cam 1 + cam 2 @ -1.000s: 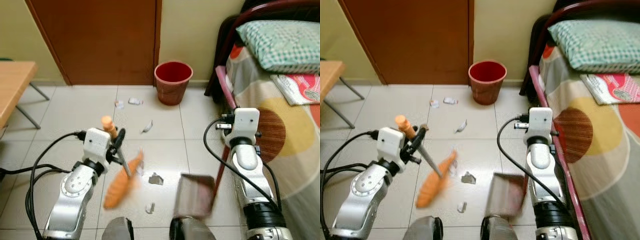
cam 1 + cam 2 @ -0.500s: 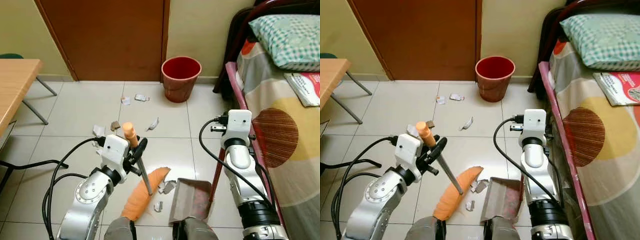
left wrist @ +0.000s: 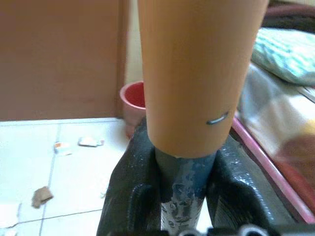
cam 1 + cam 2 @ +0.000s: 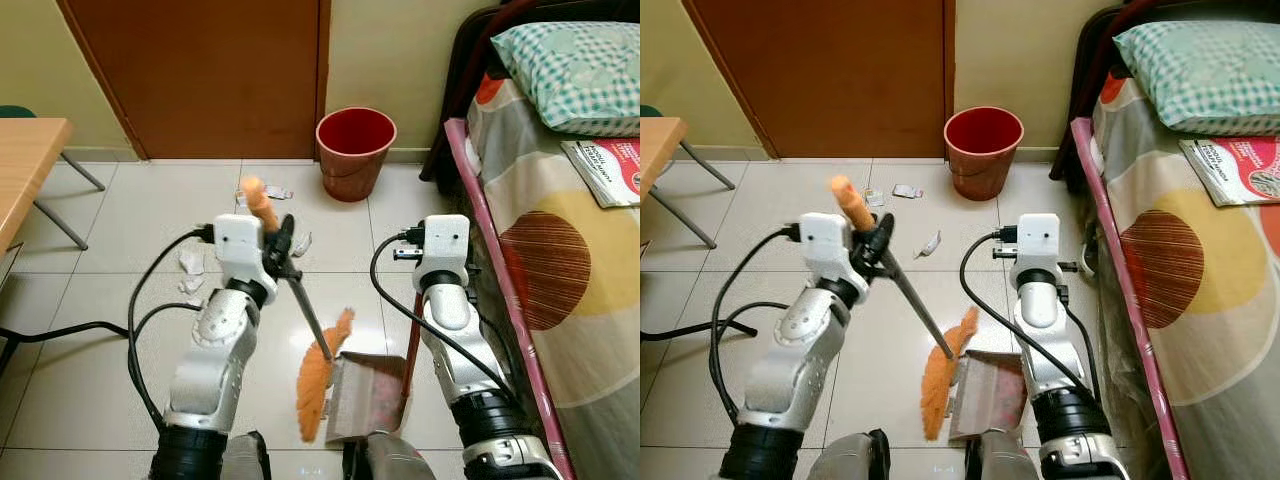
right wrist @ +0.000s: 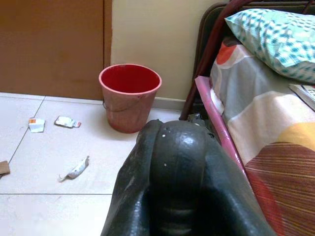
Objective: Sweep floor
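Now left claw (image 4: 277, 247) presses broom (image 4: 318, 375) against dustpan (image 4: 363, 396) edge.

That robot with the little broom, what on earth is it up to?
It is sweeping scraps of litter off the tiled floor. Its left gripper is shut on the broom, whose orange bristles are pressed against the mouth of the dustpan. The right gripper is shut on the dustpan's handle and holds the pan on the floor beside the bed. More scraps lie farther out, toward the red bin by the door.
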You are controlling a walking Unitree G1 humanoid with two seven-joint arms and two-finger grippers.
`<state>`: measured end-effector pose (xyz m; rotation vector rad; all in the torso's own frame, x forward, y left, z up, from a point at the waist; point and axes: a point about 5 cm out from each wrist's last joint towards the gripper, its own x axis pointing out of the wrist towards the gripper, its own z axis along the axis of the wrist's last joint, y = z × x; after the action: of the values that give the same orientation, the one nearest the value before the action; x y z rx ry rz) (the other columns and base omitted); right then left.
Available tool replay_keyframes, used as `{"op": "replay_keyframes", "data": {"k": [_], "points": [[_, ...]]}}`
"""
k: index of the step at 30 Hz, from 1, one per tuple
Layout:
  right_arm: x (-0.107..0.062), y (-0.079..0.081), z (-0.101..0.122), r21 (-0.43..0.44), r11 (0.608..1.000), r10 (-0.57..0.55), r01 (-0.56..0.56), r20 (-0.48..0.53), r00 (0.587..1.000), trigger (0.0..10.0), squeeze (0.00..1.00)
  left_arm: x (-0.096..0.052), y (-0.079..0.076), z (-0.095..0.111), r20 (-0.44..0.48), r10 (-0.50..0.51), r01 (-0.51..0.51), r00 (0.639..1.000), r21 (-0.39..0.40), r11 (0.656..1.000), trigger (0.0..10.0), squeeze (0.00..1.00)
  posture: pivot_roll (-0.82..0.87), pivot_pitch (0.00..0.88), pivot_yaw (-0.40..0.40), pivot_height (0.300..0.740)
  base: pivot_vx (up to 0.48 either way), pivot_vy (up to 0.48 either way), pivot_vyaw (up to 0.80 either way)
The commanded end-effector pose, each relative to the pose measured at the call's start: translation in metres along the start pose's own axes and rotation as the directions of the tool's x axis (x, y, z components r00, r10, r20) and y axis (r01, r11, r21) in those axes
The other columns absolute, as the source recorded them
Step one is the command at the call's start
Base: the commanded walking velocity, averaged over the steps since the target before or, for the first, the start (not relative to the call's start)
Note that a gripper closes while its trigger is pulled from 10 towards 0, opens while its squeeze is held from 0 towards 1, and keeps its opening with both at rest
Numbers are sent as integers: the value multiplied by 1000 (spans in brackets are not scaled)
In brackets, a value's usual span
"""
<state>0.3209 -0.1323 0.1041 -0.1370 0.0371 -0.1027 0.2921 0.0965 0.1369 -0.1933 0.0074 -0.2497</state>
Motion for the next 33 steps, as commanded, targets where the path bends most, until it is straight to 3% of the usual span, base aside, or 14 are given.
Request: {"op": "replay_keyframes", "data": {"k": [1, 5, 12, 18, 24, 27, 28, 30, 33], "points": [[2, 4, 3, -1, 1000, 11, -11, 11, 1000, 10000, 0, 3, 0, 9, 57, 36, -33, 998, -56, 998, 10000, 0, 28, 186, -33, 740, 0, 0, 0], [2, 4, 1, 3, 1000, 9, -9, 5, 1000, 10000, 0, 6, 27, 20, 92, 163, -152, 982, -114, 982, 10000, 0, 33, 187, -34, 740, 0, 0, 0], [4, 4, -1, 1, 1000, 6, -6, 5, 1000, 10000, 0, 13, 58, 39, 132, 283, -257, 950, -180, 949, 10000, 0, 37, 186, -37, 740, 0, 0, 0], [5, 3, -1, 0, 1000, 4, -4, 12, 1000, 10000, 0, 19, 73, 57, 165, 353, -305, 921, -258, 917, 10000, 0, 38, 180, -40, 740, 0, 0, 0], [6, 2, 2, -3, 1000, 4, -4, 27, 1000, 10000, 0, 21, 83, 66, 189, 370, -318, 910, -253, 913, 10000, 0, 40, 178, -39, 740, 0, 0, 0], [7, -3, 4, -38, 999, 4, -2, 48, 999, 10000, 0, 21, 93, 73, 207, 375, -328, 904, -228, 917, 10000, 0, 41, 176, -38, 740, 0, 0, 0], [8, -9, 5, -49, 999, 1, 2, 51, 999, 10000, 0, 21, 98, 79, 235, 338, -308, 911, -156, 939, 10000, 0, 42, 174, -37, 740, 0, 0, 0], [8, -12, 5, -51, 999, -1, 3, 53, 999, 10000, 0, 20, 101, 83, 251, 308, -291, 918, -104, 951, 10000, 0, 42, 174, -35, 740, 0, 0, 0], [7, -24, 7, -64, 998, 4, 0, 67, 998, 10000, 0, 15, 104, 82, 243, 192, -211, 951, 55, 976, 10000, 0, 42, 171, -32, 740, 0, 0, 0]]}}
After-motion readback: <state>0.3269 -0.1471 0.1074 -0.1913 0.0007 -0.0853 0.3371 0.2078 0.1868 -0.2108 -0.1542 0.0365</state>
